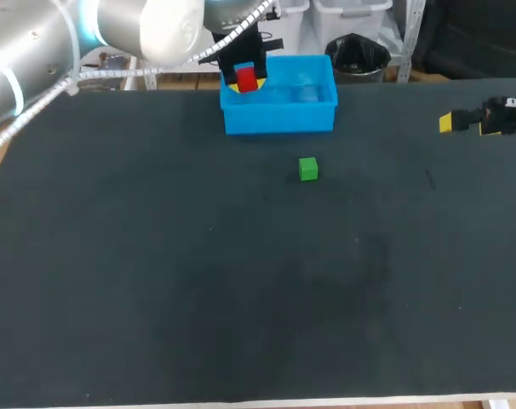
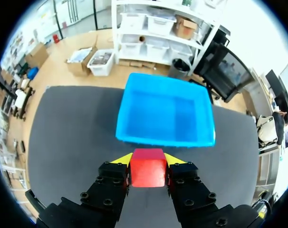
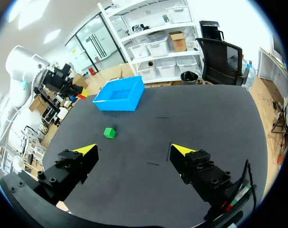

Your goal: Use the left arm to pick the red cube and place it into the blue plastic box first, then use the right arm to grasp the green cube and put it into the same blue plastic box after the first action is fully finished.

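Red cube [image 2: 148, 170]: held off the surface, gripped from two sides by the left fingers [image 2: 124, 159]. In the head view it sits at the left end of the box [image 1: 279, 119].
Left fingers: closed on the red cube, with a yellow tip showing on each side of it.
Box: blue, open-topped, at the far edge of the surface [image 1: 198, 281], about the middle. No cube shows inside it in the left wrist view.
Cube against rim: the left wrist view shows the box just ahead of the fingers. Whether the cube has fully passed the rim cannot be told.
Step in hand: first placement, judged to be in the carry-and-lower stage. The cube is not yet released.
Next move calls for: bringing the cube squarely over the box interior, lowering it, opening the fingers, then drawing the left arm out of the way.
Green cube [image 1: 307, 169]: lies on the surface, nearer than the box and a little right of the box's middle, apart from it and untouched.
Right fingers [image 3: 86, 151]: spread wide and holding nothing, at the far right and well apart from the green cube.
Second step: judged not begun; it is due only after the red cube is released.
Count: one red cube, one green cube, one box, two sets of fingers.
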You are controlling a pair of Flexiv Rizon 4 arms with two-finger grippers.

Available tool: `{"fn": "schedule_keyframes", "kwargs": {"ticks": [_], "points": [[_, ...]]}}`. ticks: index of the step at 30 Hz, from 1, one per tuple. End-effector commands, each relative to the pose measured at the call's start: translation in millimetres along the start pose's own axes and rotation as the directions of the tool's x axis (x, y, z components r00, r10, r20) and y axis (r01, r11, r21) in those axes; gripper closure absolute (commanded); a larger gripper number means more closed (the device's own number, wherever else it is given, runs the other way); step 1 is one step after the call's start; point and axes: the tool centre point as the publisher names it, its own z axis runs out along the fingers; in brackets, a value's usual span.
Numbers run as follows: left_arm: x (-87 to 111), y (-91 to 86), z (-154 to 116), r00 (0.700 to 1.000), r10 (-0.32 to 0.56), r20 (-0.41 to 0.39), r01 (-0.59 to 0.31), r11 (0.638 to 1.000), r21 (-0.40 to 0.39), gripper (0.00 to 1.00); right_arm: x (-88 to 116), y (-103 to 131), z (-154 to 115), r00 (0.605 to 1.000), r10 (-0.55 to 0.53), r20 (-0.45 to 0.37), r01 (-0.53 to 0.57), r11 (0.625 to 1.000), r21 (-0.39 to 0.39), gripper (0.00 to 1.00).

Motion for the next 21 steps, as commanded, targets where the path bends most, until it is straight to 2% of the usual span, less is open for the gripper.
{"fn": "schedule_keyframes", "kwargs": {"ticks": [1,14,21], "points": [[-25.7,-11.3,9.7,0.995,-0.004,-0.1,0.003,1.0,-0.01,1.0,0.2,0.0,-0.1,1.0,-0.001,0.0,0.001,1.0,0.001,0.0],[-52.9,-15.7,28.7,0.981,-0.021,-0.192,0.036,0.996,0.075,1.0,0.2,0.0,-0.1,1.0,-0.001,0.0,0.001,1.0,0.001,0.0],[-65.1,-14.4,44.7,0.961,-0.028,-0.275,0.069,0.988,0.14,1.0,0.2,0.0,-0.1,1.0,-0.001,0.0,0.001,1.0,0.001,0.0]]}}
